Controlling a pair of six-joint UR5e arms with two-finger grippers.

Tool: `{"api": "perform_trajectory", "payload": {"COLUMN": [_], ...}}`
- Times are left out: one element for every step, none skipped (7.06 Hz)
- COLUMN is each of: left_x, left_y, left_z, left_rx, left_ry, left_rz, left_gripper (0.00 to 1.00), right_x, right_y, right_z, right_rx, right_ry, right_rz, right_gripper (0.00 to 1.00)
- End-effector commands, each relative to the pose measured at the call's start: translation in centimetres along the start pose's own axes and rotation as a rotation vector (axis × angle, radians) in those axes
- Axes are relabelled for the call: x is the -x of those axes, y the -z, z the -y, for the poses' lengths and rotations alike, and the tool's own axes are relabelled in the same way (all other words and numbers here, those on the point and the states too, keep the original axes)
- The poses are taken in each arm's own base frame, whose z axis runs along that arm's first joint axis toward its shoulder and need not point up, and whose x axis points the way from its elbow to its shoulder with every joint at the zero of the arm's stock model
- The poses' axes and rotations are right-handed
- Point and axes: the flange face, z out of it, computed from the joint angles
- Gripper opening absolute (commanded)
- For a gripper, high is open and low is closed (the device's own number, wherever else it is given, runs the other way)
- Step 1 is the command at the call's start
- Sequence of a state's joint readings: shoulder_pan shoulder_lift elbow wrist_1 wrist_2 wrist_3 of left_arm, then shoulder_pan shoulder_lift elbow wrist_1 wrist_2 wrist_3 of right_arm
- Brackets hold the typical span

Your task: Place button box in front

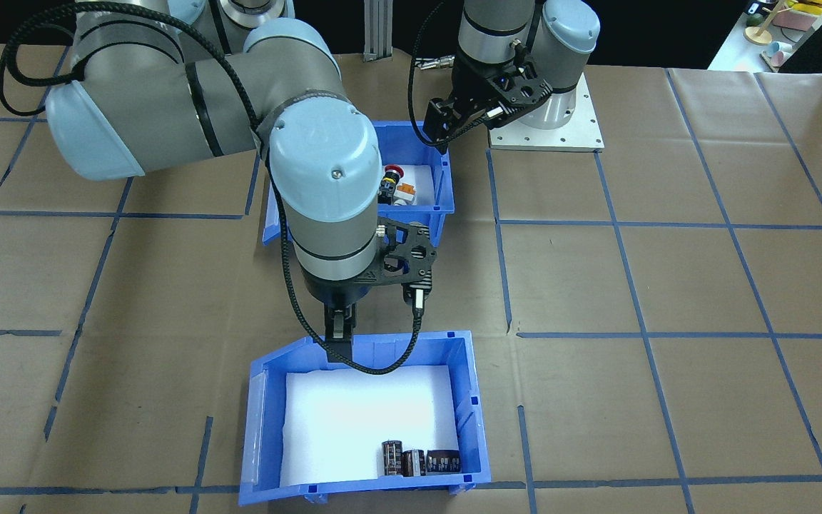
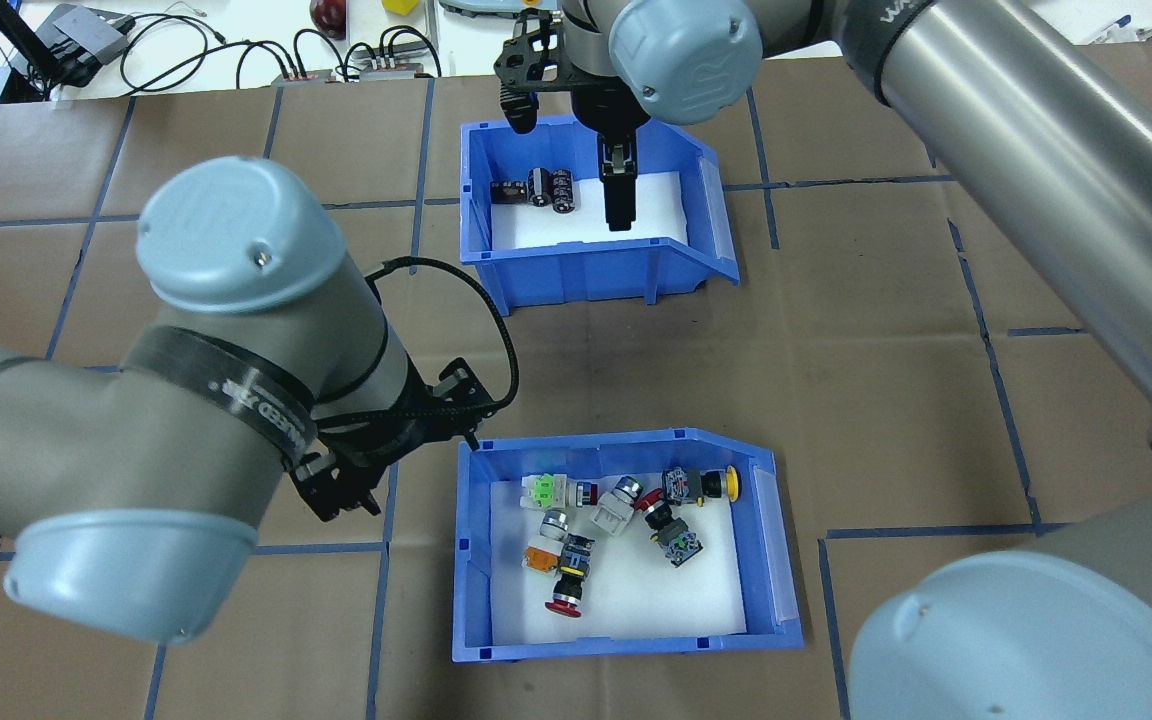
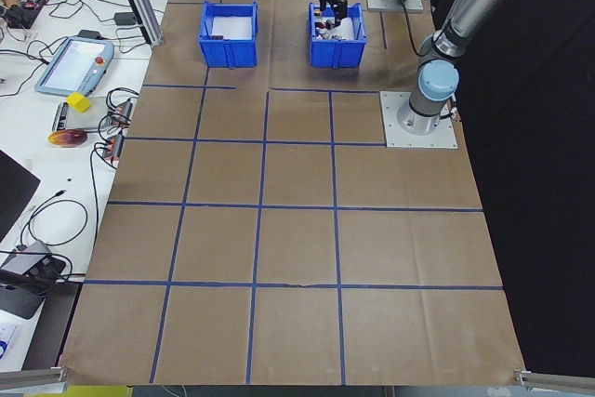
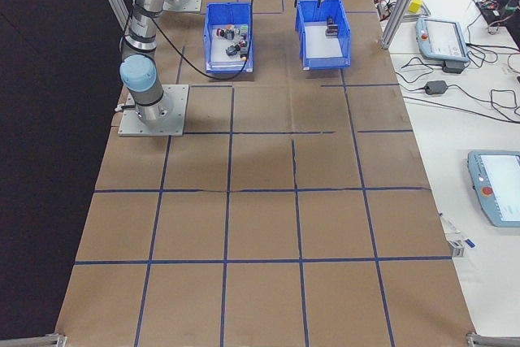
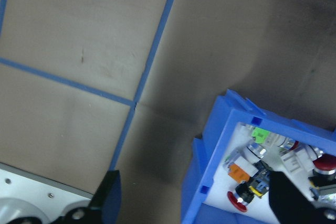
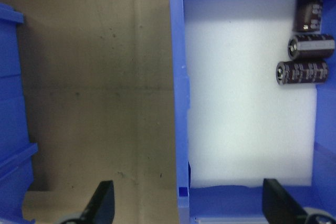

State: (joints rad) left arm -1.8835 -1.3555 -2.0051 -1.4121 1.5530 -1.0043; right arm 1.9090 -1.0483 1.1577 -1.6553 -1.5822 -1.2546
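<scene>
A table [image 2: 916, 330] covered in brown paper, marked into squares by blue tape lines, carries two blue bins set well apart. The button box [image 2: 476, 560], holding assorted push-button switches, sits nearer the robot; the capacitor bin [image 2: 481, 255] sits farther out. Each arm's metal base plate [image 3: 418, 121] is also mounted on the table.

The right arm hides most of the button box [image 1: 431, 187] behind its end effector [image 1: 340, 335]; the switches inside are mostly unseen.
</scene>
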Motion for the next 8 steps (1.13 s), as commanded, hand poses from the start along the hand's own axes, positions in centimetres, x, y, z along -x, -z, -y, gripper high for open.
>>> {"api": "perform_trajectory", "payload": {"left_x": [1.2,1.6,1.8,2.4,3.0,3.6,3.8,3.4], "left_y": [-4.4,-5.4,-5.8,-6.5,-7.8,-9.3,-10.2,-10.4], "left_z": [-6.7,-10.3,-13.1,-15.3,-17.2,-18.6,-18.8,-18.7], "left_rx": [-0.01,-0.01,-0.004,-0.006,-0.003,0.007,0.016,0.013], "left_ry": [0.393,0.542,0.674,0.764,0.812,0.852,0.902,0.91], "left_rz": [-0.029,-0.057,-0.049,-0.037,-0.047,-0.074,-0.115,-0.127], "left_gripper": [0.98,0.99,0.98,0.98,0.98,0.99,0.98,0.99], "right_x": [-0.2,-0.6,-1.0,-1.3,-1.5,-1.1,-0.9,-0.7], "right_y": [-2.5,-4.0,-5.3,-6.7,-7.8,-9.2,-10.2,-11.4], "right_z": [4.4,4.8,4.9,4.9,4.7,4.5,4.2,4.1], "right_rx": [-0.014,-0.015,-0.012,-0.001,0.003,0.009,0.005,0.006], "right_ry": [0.046,0.046,0.042,0.045,0.042,0.042,0.038,0.036], "right_rz": [-0.062,-0.056,-0.048,-0.042,-0.029,-0.014,-0.024,-0.026], "right_gripper": [1.0,1.0,1.0,1.0,1.0,1.0,1.0,1.0]}}
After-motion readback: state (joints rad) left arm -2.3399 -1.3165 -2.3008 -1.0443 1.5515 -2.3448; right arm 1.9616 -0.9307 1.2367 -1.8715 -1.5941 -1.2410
